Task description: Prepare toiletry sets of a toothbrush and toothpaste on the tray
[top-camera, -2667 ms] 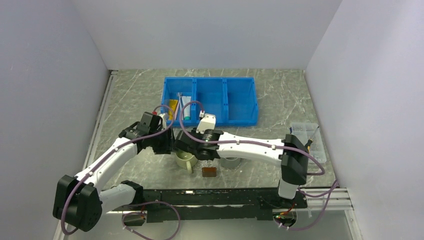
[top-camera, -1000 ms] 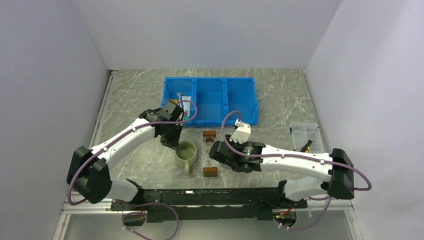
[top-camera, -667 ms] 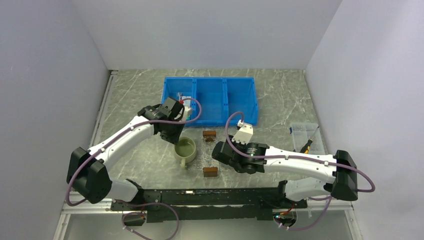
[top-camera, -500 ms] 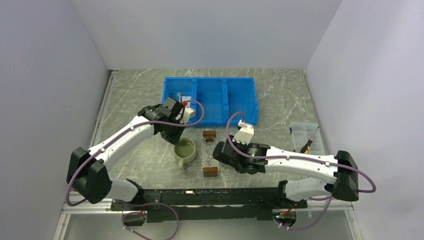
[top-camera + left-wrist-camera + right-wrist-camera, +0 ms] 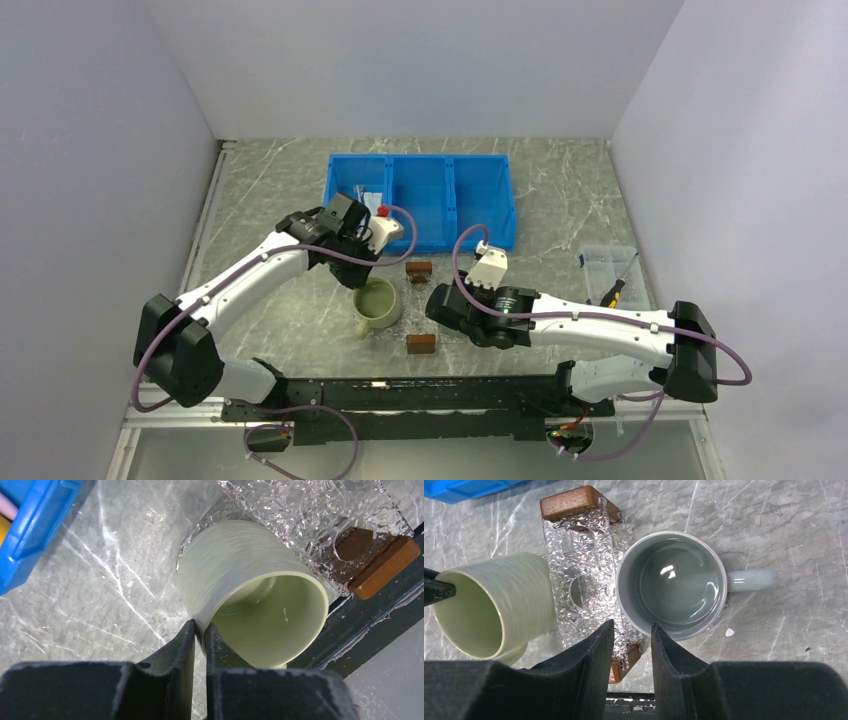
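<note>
My left gripper (image 5: 200,630) is shut on the rim of a pale green mug (image 5: 250,595), which is tilted at the left edge of the tray (image 5: 300,510). The mug also shows in the top view (image 5: 377,305). The tray (image 5: 584,570) is a clear glittery plate. A grey mug (image 5: 671,585) stands upright against its right side. My right gripper (image 5: 631,627) is open and empty above the tray's near end, next to the grey mug's rim. A pink sliver (image 5: 7,512) and a yellow sliver (image 5: 2,535) show in the blue bin; the toothbrushes and toothpaste tubes are partly hidden.
The blue three-compartment bin (image 5: 420,200) stands at the back, with my left arm across its left compartment. Brown blocks (image 5: 419,267) (image 5: 421,343) sit at the tray's far and near ends. A small clear box (image 5: 610,270) is at the right edge.
My left gripper has turned and closed on the green mug. My right arm earlier swung from the left to beside the tray and has since held nearly still.
</note>
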You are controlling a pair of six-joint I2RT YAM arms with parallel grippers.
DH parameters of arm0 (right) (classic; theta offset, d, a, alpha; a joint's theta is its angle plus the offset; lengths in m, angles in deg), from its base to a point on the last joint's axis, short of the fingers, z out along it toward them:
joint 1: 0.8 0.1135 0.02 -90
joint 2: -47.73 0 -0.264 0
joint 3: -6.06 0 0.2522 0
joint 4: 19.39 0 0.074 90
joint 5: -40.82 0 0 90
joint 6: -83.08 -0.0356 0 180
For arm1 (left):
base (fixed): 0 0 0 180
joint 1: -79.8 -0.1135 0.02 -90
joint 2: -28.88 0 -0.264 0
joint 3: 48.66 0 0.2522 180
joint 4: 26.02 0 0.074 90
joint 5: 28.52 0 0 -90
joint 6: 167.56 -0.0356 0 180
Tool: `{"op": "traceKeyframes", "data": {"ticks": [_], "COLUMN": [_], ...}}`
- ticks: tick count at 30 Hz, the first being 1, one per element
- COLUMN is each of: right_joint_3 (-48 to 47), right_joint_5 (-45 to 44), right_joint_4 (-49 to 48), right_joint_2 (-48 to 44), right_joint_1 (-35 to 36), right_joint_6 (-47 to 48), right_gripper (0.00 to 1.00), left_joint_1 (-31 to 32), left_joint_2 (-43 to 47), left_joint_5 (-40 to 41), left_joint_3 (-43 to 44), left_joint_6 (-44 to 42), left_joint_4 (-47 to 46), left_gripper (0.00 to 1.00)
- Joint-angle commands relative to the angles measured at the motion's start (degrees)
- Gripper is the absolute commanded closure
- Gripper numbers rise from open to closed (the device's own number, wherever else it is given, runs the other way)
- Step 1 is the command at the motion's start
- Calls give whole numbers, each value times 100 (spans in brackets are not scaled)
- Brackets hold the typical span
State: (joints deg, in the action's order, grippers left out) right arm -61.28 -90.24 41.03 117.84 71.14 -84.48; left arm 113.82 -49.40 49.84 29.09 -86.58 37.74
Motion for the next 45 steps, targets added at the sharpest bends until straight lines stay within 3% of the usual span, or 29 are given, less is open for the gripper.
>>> {"op": "traceKeyframes", "data": {"ticks": [1,32,45], "right_joint_3": [79,188,136], "right_joint_5": [-233,-241,-227], "right_joint_4": [-84,-127,-116], "right_joint_2": [-164,-230,-176], "right_joint_1": [-1,5,4], "right_joint_6": [43,4,31], "right_gripper": [64,63,62], "left_joint_1": [28,32,32], "left_joint_2": [-124,-505,-465], "left_joint_5": [-501,-194,-203], "left_joint_3": [344,211,226], "left_joint_6": [-226,-127,-31], "left_joint_4": [-283,-151,-131], "left_gripper": [100,100,77]}}
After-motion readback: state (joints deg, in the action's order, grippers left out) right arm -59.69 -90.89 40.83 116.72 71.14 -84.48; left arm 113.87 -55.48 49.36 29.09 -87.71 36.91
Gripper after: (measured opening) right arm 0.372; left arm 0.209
